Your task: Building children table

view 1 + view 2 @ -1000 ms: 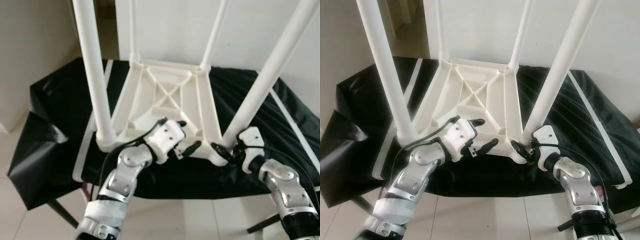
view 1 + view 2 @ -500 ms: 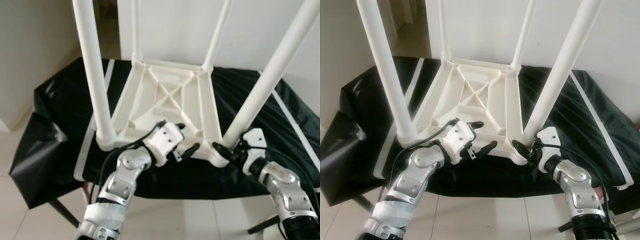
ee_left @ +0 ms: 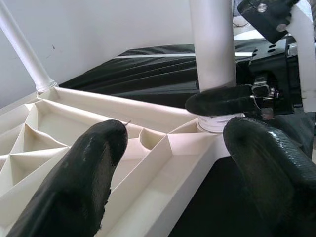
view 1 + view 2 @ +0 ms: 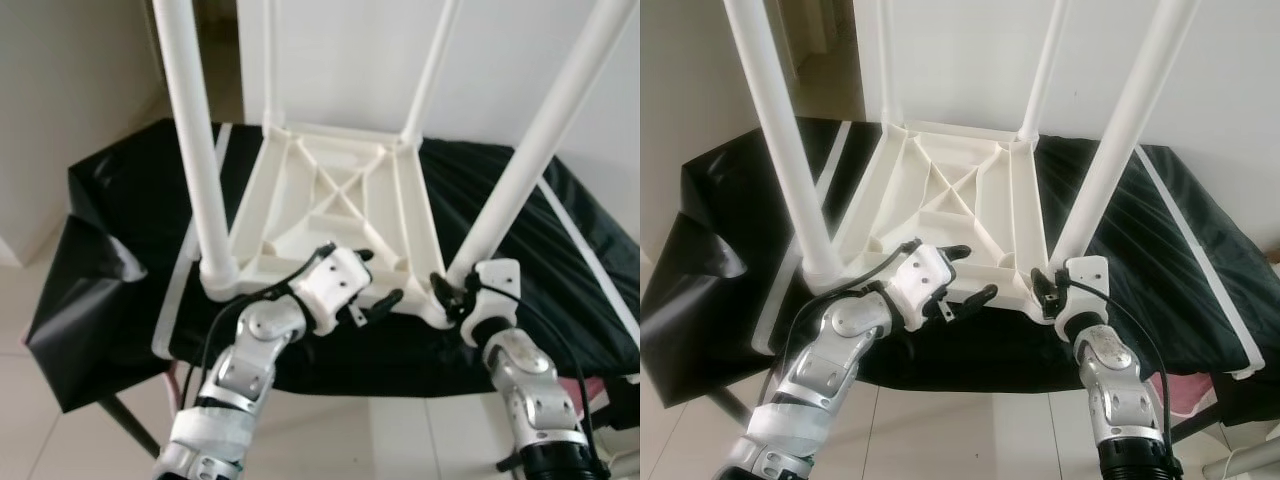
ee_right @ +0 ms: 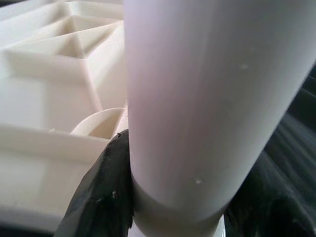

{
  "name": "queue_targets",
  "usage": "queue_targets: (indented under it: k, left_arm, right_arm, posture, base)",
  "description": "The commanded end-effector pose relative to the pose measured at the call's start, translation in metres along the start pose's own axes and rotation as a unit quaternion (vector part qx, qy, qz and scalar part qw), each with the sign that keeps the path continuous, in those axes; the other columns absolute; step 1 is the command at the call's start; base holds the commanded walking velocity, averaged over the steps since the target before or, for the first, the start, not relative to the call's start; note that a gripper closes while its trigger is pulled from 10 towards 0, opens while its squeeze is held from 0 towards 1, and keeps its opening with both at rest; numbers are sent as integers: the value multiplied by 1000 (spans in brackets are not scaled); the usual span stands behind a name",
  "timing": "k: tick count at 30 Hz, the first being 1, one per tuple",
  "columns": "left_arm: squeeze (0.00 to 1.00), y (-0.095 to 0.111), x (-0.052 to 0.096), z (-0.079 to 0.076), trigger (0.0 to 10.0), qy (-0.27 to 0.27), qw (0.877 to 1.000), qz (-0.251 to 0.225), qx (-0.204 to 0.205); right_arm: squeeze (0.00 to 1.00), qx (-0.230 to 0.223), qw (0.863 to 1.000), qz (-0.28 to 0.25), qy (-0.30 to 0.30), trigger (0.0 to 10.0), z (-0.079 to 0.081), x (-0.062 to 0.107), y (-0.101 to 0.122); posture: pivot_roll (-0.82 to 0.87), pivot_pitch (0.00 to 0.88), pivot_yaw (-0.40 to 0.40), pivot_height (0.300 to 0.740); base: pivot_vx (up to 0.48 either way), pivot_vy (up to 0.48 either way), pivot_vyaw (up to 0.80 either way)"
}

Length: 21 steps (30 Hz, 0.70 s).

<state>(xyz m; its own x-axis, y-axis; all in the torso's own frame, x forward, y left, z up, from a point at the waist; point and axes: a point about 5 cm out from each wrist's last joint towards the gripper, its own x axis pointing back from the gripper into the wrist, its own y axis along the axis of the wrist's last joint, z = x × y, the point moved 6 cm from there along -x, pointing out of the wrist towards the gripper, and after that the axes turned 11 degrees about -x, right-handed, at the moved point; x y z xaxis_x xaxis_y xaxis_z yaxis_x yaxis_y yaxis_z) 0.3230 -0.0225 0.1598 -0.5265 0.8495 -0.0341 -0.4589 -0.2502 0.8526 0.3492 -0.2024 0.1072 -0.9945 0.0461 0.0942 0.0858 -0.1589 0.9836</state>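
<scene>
On the black-draped bench (image 4: 130,220) lies the upturned white plastic ribbed tabletop (image 4: 330,215), its near edge at six o'clock straddled by the left gripper (image 4: 368,282)'s parted fingers, seemingly steadying it, while the right gripper (image 4: 1042,288) clamps the white tubular leg (image 4: 1110,150)'s base, probably seating it.

Soft even daylight, slightly hazy head views, blurred close-up foregrounds in wrist views.

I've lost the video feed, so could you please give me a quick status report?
Right gripper shut on near-right leg at its base. Left gripper open over upturned tabletop. All four legs standing. Nothing in the way.
</scene>
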Motion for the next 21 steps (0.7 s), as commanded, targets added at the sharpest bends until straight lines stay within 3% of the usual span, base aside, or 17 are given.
queue_targets:
  k: [1,9,12,21]
  left_arm:
    - [0,-2,-1,5,10000,42,999,10,-2]
    - [0,-1,-2,3,10000,43,999,9,-2]
    - [0,-1,-3,4,10000,45,999,8,-2]
    - [0,-1,-2,6,10000,47,999,9,-5]
  right_arm:
    - [0,-14,995,50,-86,10000,-22,7,-29]
    - [0,-81,974,30,-211,10000,-19,11,-29]
    - [0,-93,974,35,-205,10000,-4,8,-32]
    - [0,-81,973,24,-213,10000,-7,7,-25]
  posture:
    - [-27,0,-70,740]
    - [-16,0,-80,740]
    - [-12,0,-80,740]
    - [-9,0,-80,740]
  base:
    - [0,0,0]
    - [0,0,0]
    - [0,0,0]
    - [0,0,0]
